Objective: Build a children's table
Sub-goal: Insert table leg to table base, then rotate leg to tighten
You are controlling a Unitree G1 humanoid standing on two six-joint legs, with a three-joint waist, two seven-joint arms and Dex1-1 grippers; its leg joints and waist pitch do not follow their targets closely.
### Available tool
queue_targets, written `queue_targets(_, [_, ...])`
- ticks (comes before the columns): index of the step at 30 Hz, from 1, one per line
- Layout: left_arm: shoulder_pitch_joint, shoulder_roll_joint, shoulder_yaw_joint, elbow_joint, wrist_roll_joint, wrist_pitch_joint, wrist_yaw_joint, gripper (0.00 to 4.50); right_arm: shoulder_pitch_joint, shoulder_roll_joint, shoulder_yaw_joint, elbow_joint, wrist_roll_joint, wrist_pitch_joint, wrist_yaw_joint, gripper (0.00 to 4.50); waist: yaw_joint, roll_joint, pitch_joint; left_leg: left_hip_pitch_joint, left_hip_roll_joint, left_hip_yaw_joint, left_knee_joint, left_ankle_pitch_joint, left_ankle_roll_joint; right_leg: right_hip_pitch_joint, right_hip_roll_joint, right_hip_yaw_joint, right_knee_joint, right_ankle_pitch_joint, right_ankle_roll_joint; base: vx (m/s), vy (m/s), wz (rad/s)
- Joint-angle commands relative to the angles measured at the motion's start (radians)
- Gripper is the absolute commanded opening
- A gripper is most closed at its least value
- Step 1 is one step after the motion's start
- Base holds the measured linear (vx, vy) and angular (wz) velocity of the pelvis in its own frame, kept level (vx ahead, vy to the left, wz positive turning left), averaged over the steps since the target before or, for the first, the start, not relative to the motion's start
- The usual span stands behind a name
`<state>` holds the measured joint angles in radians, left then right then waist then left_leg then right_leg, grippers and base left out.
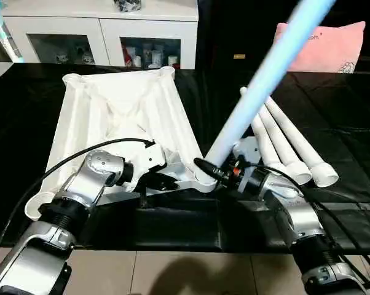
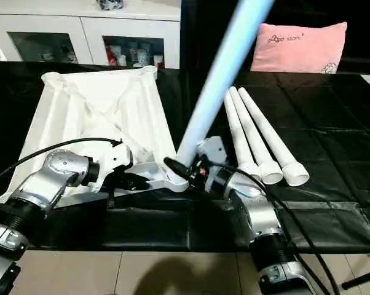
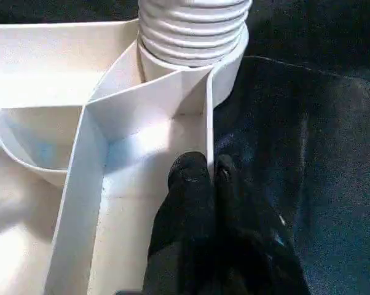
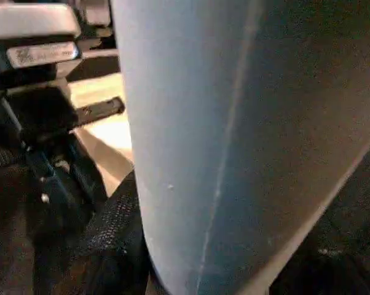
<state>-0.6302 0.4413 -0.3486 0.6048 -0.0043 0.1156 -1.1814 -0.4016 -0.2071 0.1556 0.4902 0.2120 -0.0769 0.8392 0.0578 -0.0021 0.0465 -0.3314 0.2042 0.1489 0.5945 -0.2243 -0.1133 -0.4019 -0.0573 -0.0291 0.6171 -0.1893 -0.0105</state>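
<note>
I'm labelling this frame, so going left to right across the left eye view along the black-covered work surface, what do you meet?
Left pincer on the tabletop's rim → upside-down tabletop → near corner socket with the raised leg → right pincer on that leg → three loose legs.

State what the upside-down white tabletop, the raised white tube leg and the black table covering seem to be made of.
Upside-down white tabletop: moulded plastic by the look, smooth semi-gloss, thin ribs and round corner sockets. Raised white tube leg: likely the same plastic, smooth, with a ridged end at the socket. Black table covering: seemingly thin plastic sheet, wrinkled and shiny.
</note>
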Motion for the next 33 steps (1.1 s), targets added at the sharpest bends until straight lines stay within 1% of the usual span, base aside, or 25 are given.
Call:
queue_targets(1, [-0.008, 0.031, 0.007, 0.032, 0.044, 0.014, 0.028, 0.0, 0.062, -0.04, 0.071, 0.101, -0.097, 0.05, 0.041, 1.92, -0.001, 0.004, -0.051, -0.01, 0.013, 0.014, -0.078, -0.161, 0.021, 0.052, -0.059, 0.037, -0.072, -0.153, -0.244, 0.0, 0.0, 0.0])
queue_targets(2, [0.001, 0.034, 0.009, 0.02, 0.041, 0.013, 0.026, 0.0, 0.031, -0.036, 0.088, 0.119, -0.103, 0.058, 0.066, 1.92, -0.003, -0.015, -0.053, -0.012, 0.014, 0.017, -0.078, -0.154, 0.028, 0.055, -0.06, 0.035, -0.073, -0.146, -0.242, 0.0, 0.0, 0.0])
queue_targets(3, [0.002, 0.034, 0.009, 0.018, 0.041, 0.013, 0.026, 0.0, 0.028, -0.036, 0.09, 0.12, -0.103, 0.06, 0.069, 1.92, -0.001, -0.007, -0.055, -0.012, 0.014, 0.014, -0.078, -0.146, 0.027, 0.057, -0.063, 0.035, -0.068, -0.144, -0.246, 0.0, 0.0, 0.0])
queue_targets(4, [0.007, 0.036, 0.009, 0.011, 0.04, 0.014, 0.025, 0.0, 0.019, -0.035, 0.095, 0.123, -0.103, 0.066, 0.08, 1.92, -0.001, -0.004, -0.053, -0.011, 0.015, 0.016, -0.079, -0.148, 0.03, 0.053, -0.063, 0.034, -0.072, -0.152, -0.243, 0.0, 0.0, 0.0])
queue_targets(5, [0.021, 0.043, 0.008, -0.011, 0.034, 0.004, 0.008, 0.0, -0.007, -0.033, 0.111, 0.143, -0.109, 0.07, 0.11, 1.92, -0.003, -0.015, -0.053, -0.012, 0.016, 0.016, -0.08, -0.149, 0.031, 0.053, -0.063, 0.034, -0.074, -0.16, -0.24, 0.0, 0.0, 0.0])
queue_targets(6, [0.028, 0.048, 0.006, -0.024, 0.03, 0.003, -0.003, 0.0, -0.021, -0.03, 0.116, 0.156, -0.11, 0.071, 0.124, 1.92, -0.003, -0.019, -0.054, -0.013, 0.018, 0.014, -0.082, -0.155, 0.03, 0.055, -0.065, 0.032, -0.072, -0.174, -0.236, 0.0, 0.0, 0.0])
queue_targets(7, [0.031, 0.05, 0.006, -0.03, 0.029, 0.004, -0.005, 0.0, -0.025, -0.028, 0.117, 0.161, -0.109, 0.072, 0.128, 1.92, -0.005, -0.015, -0.053, -0.013, 0.019, 0.013, -0.084, -0.16, 0.026, 0.054, -0.066, 0.032, -0.072, -0.18, -0.232, 0.0, 0.0, 0.0])
queue_targets(8, [0.039, 0.057, 0.004, -0.048, 0.025, 0.007, -0.017, 0.0, -0.044, -0.022, 0.116, 0.178, -0.1, 0.081, 0.148, 1.92, -0.007, -0.03, -0.055, -0.013, 0.02, 0.014, -0.082, -0.155, 0.029, 0.054, -0.066, 0.031, -0.072, -0.176, -0.23, 0.0, 0.0, 0.0])
queue_targets(9, [0.042, 0.062, 0.002, -0.057, 0.022, 0.008, -0.026, 0.0, -0.059, -0.016, 0.115, 0.192, -0.092, 0.09, 0.162, 1.92, -0.008, -0.025, -0.056, -0.014, 0.021, 0.012, -0.084, -0.153, 0.031, 0.054, -0.067, 0.031, -0.068, -0.168, -0.233, 0.0, 0.0, 0.0])
queue_targets(10, [0.046, 0.065, 0.001, -0.067, 0.02, 0.01, -0.032, 0.0, -0.065, -0.015, 0.114, 0.197, -0.086, 0.096, 0.172, 1.92, -0.01, -0.029, -0.056, -0.014, 0.021, 0.012, -0.084, -0.152, 0.034, 0.053, -0.067, 0.031, -0.068, -0.163, -0.235, 0.0, 0.0, 0.0])
queue_targets(11, [0.046, 0.065, 0.001, -0.067, 0.02, 0.01, -0.032, 0.0, -0.065, -0.015, 0.114, 0.197, -0.086, 0.096, 0.172, 1.92, -0.011, -0.025, -0.055, -0.013, 0.021, 0.012, -0.085, -0.149, 0.033, 0.053, -0.067, 0.03, -0.068, -0.154, -0.236, 0.0, 0.0, 0.0])
queue_targets(12, [0.045, 0.07, 0.0, -0.071, 0.018, 0.009, -0.041, 0.0, -0.08, -0.011, 0.113, 0.214, -0.082, 0.096, 0.18, 1.92, -0.012, -0.024, -0.056, -0.012, 0.021, 0.012, -0.084, -0.147, 0.032, 0.052, -0.066, 0.03, -0.068, -0.146, -0.237, 0.0, 0.0, 0.0])
queue_targets(13, [0.044, 0.075, -0.004, -0.079, 0.018, 0.007, -0.053, 0.0, -0.098, -0.008, 0.112, 0.235, -0.079, 0.098, 0.196, 1.92, -0.015, -0.034, -0.057, -0.013, 0.021, 0.013, -0.085, -0.146, 0.032, 0.053, -0.066, 0.029, -0.067, -0.137, -0.241, 0.0, 0.0, 0.0])
queue_targets(16, [0.035, 0.084, -0.019, -0.094, 0.02, 0.0, -0.083, 0.0, -0.136, -0.007, 0.115, 0.287, -0.086, 0.093, 0.242, 1.92, -0.019, -0.028, -0.058, -0.011, 0.022, 0.012, -0.085, -0.155, 0.03, 0.052, -0.068, 0.029, -0.066, -0.135, -0.252, 0.0, 0.0, 0.0])
queue_targets(17, [0.035, 0.084, -0.019, -0.094, 0.02, 0.0, -0.083, 0.0, -0.136, -0.007, 0.115, 0.287, -0.086, 0.093, 0.242, 1.92, -0.02, -0.027, -0.058, -0.011, 0.022, 0.013, -0.084, -0.154, 0.03, 0.052, -0.067, 0.03, -0.066, -0.121, -0.256, 0.0, 0.0, 0.0])
queue_targets(18, [0.03, 0.084, -0.023, -0.095, 0.022, 0.0, -0.087, 0.0, -0.138, -0.009, 0.118, 0.294, -0.092, 0.087, 0.251, 1.92, -0.019, -0.023, -0.059, -0.011, 0.021, 0.013, -0.084, -0.146, 0.029, 0.053, -0.067, 0.03, -0.064, -0.101, -0.259, 0.0, 0.0, 0.0])
queue_targets(20, [0.018, 0.08, -0.033, -0.087, 0.027, -0.008, -0.099, 0.0, -0.128, -0.019, 0.131, 0.29, -0.108, 0.074, 0.271, 1.92, -0.018, -0.007, -0.06, -0.009, 0.021, 0.012, -0.082, -0.143, 0.021, 0.055, -0.066, 0.029, -0.061, -0.068, -0.267, 0.0, 0.0, 0.0])
queue_targets(21, [0.014, 0.078, -0.037, -0.084, 0.029, -0.011, -0.102, 0.0, -0.121, -0.023, 0.133, 0.283, -0.111, 0.071, 0.276, 1.92, -0.018, -0.003, -0.062, -0.009, 0.02, 0.012, -0.082, -0.138, 0.02, 0.056, -0.065, 0.029, -0.059, -0.045, -0.274, 0.0, 0.0, 0.0])
queue_targets(22, [0.01, 0.075, -0.042, -0.078, 0.033, -0.015, -0.106, 0.0, -0.112, -0.026, 0.134, 0.273, -0.111, 0.071, 0.281, 1.92, -0.017, 0.009, -0.062, -0.007, 0.019, 0.012, -0.081, -0.139, 0.018, 0.056, -0.064, 0.028, -0.06, -0.032, -0.277, 0.0, 0.0, 0.0])
queue_targets(23, [0.007, 0.072, -0.045, -0.073, 0.036, -0.02, -0.108, 0.0, -0.105, -0.029, 0.134, 0.264, -0.11, 0.072, 0.285, 1.92, -0.019, -0.003, -0.062, -0.009, 0.019, 0.013, -0.08, -0.132, 0.024, 0.058, -0.063, 0.027, -0.059, -0.011, -0.284, 0.0, 0.0, 0.0])
queue_targets(24, [0.006, 0.07, -0.047, -0.07, 0.036, -0.021, -0.11, 0.0, -0.102, -0.032, 0.135, 0.26, -0.109, 0.07, 0.287, 1.92, -0.018, -0.003, -0.062, -0.01, 0.018, 0.013, -0.081, -0.131, 0.026, 0.061, -0.063, 0.027, -0.059, -0.009, -0.285, 0.0, 0.0, 0.0])
queue_targets(26, [0.0, 0.063, -0.055, -0.065, 0.04, -0.031, -0.122, 0.0, -0.089, -0.043, 0.138, 0.245, -0.108, 0.065, 0.303, 1.92, -0.017, 0.005, -0.063, -0.008, 0.017, 0.014, -0.079, -0.131, 0.028, 0.063, -0.062, 0.027, -0.061, -0.005, -0.288, 0.0, 0.0, 0.0])
queue_targets(29, [-0.009, 0.058, -0.062, -0.058, 0.041, -0.042, -0.135, 0.0, -0.084, -0.047, 0.139, 0.239, -0.107, 0.065, 0.315, 1.92, -0.012, 0.006, -0.064, -0.008, 0.018, 0.015, -0.078, -0.121, 0.033, 0.063, -0.062, 0.027, -0.06, -0.001, -0.29, 0.0, 0.0, 0.0])
queue_targets(31, [-0.017, 0.053, -0.069, -0.053, 0.038, -0.05, -0.157, 0.0, -0.084, -0.045, 0.141, 0.242, -0.109, 0.065, 0.332, 1.92, -0.009, 0.012, -0.065, -0.008, 0.019, 0.014, -0.078, -0.119, 0.033, 0.063, -0.063, 0.025, -0.059, 0.004, -0.292, 0.0, 0.0, 0.0])
queue_targets(33, [-0.019, 0.052, -0.08, -0.053, 0.04, -0.055, -0.174, 0.0, -0.086, -0.044, 0.15, 0.245, -0.114, 0.056, 0.348, 1.92, -0.006, 0.01, -0.064, -0.008, 0.02, 0.015, -0.078, -0.122, 0.035, 0.064, -0.062, 0.025, -0.059, 0.011, -0.294, 0.0, 0.0, 0.0])
